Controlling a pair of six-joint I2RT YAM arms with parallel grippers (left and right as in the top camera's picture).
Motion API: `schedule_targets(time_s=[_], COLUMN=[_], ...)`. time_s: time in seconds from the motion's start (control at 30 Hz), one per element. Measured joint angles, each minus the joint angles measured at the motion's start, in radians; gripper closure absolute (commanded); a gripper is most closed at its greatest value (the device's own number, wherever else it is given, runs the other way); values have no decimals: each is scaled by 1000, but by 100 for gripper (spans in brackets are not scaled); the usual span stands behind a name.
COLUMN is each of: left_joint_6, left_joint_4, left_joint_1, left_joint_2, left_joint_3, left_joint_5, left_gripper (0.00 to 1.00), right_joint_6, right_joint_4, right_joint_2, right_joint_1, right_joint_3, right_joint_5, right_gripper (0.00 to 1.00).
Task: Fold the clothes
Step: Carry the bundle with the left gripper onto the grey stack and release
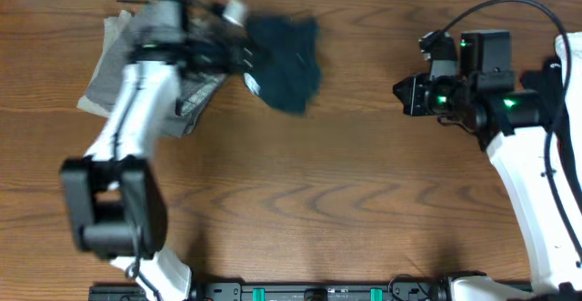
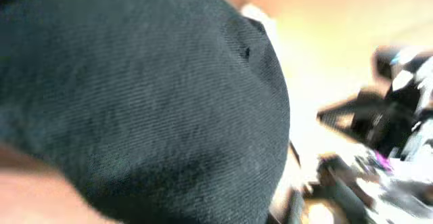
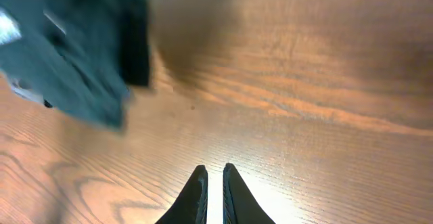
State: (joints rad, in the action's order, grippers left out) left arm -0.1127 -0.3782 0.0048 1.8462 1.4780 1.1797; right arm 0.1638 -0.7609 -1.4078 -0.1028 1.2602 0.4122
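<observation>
The black T-shirt (image 1: 289, 55) hangs bunched from my left gripper (image 1: 244, 58) near the table's far edge, left of centre. The view there is blurred. In the left wrist view the dark fabric (image 2: 149, 95) fills most of the frame and hides the fingers. The shirt also shows at the upper left of the right wrist view (image 3: 74, 55). My right gripper (image 1: 401, 95) is well to the right of the shirt and apart from it. Its fingers (image 3: 213, 171) are nearly together, hold nothing and hover over bare wood.
A grey folded garment (image 1: 107, 69) lies at the far left under my left arm. The wooden table (image 1: 300, 192) stretches across the view. The right arm's body (image 2: 392, 116) shows blurred at the right of the left wrist view.
</observation>
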Motion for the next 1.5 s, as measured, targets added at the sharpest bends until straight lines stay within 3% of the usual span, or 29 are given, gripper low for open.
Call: schedule_targets(time_s=[0.13, 0.43, 0.47, 0.53, 0.57, 0.6, 0.67, 0.93, 1.2, 1.37, 1.5], left_joint_6=[-60, -118, -127, -138, -147, -150, -154, -161, -135, -32, 101], left_joint_4=[88, 8, -7, -29, -42, -53, -82, -182, -288, -391, -533], left_joint_1=[151, 376, 389, 408, 416, 420, 426, 476, 603, 489, 256], left_joint_2=[-42, 79, 105, 159, 190, 211, 247, 193, -175, -422, -541], left_joint_3=[10, 11, 11, 11, 11, 11, 11, 10, 8, 10, 10], left_joint_5=[-20, -290, -323, -375, -398, -409, -424, -447, -484, -486, -560], left_gripper=[94, 92, 78, 27, 17, 15, 1, 2, 2, 2, 2], right_joint_6=[9, 12, 12, 15, 19, 19, 19, 21, 23, 28, 30], right_joint_4=[-13, -35, -39, -45, -47, -48, -52, -57, -10, 125, 184], right_joint_2=[-3, -5, -5, -5, -5, -5, -5, -5, -5, -5, 1], right_joint_1=[0, 0, 0, 0, 0, 0, 0, 0, 0, 0, 0], right_joint_3=[0, 0, 0, 0, 0, 0, 0, 0, 0, 0, 0], right_joint_5=[0, 0, 0, 0, 0, 0, 0, 0, 7, 60, 73], right_gripper=[95, 96, 97, 99, 99, 99, 99, 94, 88, 87, 83])
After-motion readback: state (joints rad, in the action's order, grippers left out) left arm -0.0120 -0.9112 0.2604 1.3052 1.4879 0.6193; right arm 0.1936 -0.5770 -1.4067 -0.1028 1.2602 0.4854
